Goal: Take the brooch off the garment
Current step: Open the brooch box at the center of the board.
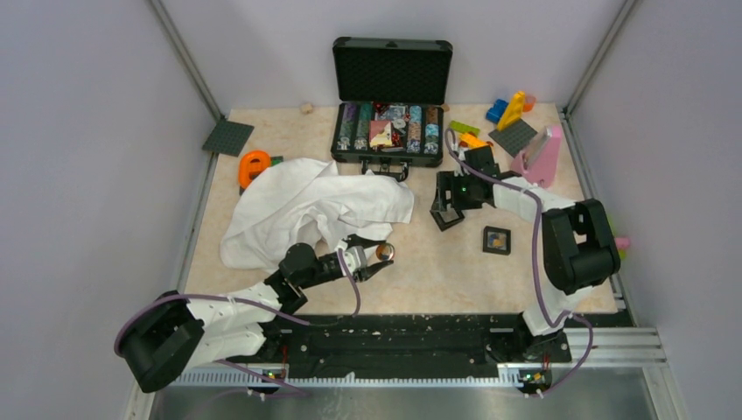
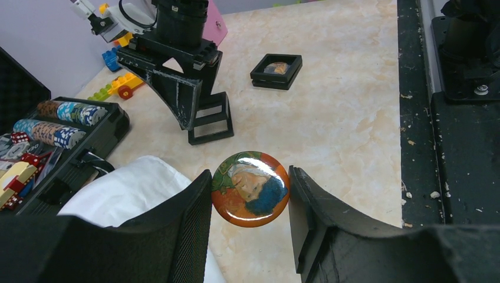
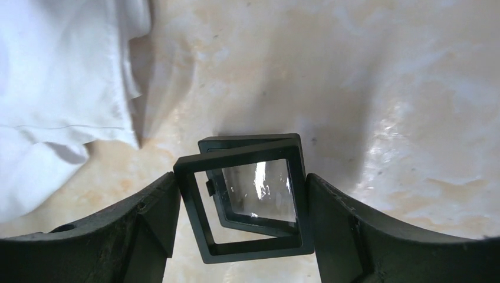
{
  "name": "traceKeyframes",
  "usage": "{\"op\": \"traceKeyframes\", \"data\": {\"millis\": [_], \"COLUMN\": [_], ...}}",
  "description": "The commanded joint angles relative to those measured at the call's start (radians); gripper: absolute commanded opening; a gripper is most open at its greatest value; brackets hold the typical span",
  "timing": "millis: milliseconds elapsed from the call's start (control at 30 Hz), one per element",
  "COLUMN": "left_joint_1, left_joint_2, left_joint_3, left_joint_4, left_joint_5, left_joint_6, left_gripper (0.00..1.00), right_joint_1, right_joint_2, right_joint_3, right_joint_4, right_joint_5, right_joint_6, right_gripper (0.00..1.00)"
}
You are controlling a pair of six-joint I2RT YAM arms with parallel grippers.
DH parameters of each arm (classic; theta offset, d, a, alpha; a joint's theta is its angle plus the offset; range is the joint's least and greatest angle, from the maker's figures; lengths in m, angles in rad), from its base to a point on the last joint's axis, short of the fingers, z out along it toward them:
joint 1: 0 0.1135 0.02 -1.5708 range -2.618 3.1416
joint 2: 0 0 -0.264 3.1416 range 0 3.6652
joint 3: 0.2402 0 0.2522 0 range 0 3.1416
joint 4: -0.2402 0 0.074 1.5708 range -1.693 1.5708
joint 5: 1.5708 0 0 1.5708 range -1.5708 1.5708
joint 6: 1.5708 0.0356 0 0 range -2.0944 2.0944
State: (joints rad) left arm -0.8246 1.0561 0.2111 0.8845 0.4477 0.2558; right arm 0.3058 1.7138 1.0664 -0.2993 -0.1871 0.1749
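1. Orange-brown brooch [image 2: 250, 188] sits between the fingers of my left gripper [image 2: 249, 177], pinched by its rim, printed face up toward the wrist camera. The jaws are roughly half open and closed on it, both fingers touching its edge.
2. The rim grip keeps my pads off the glossy face and off whatever pin is on the back. The back is hidden, so I can't tell the pin's state.
3. It's clear of the shirt [image 2: 124, 191]. The white cloth lies low and left of my left jaws, not touching the brooch, and bare table [image 2: 354, 147] is beneath it. My read: the removal is done and placing is what's left.
4. My right gripper [image 3: 243, 183] is ahead of the left jaws, down over a black frame [image 3: 259, 246]. The jaws are wide and the frame fills the gap, with both fingers against its side edges, so it reads as a grip. One half is swung askew off the other, with clear film inside and nothing in it.
5. Likely reason: to keep the frame open and steady as a drop spot for the brooch. That's a guess only.
6. A second frame [image 2: 276, 69] lies ahead and right of my left jaws. It is closed, with something pale brown inside.
7. Risk: a rim pinch on a slick round disc slips easily, and any tilt could pop it out.
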Motion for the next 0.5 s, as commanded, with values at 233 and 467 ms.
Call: {"op": "traceKeyframes", "data": {"millis": [233,467], "left_joint_1": [-0.005,-0.016], "left_joint_2": [0.037,0.121], "left_joint_3": [0.035,0.081], "left_joint_4": [-0.007,-0.070], "left_joint_5": [0.009,-0.001], "left_joint_6": [0.002,0.032], "left_gripper": [0.40,0.40], "right_joint_1": [0.007,0.029], "right_joint_2": [-0.124,-0.221], "right_joint_3": [-0.235,-0.409], "right_joint_4": [0.268,0.471], "right_joint_5": [-0.438,-0.540], "right_joint_6": [0.309,0.468], "right_gripper": [0.51,0.48]}}
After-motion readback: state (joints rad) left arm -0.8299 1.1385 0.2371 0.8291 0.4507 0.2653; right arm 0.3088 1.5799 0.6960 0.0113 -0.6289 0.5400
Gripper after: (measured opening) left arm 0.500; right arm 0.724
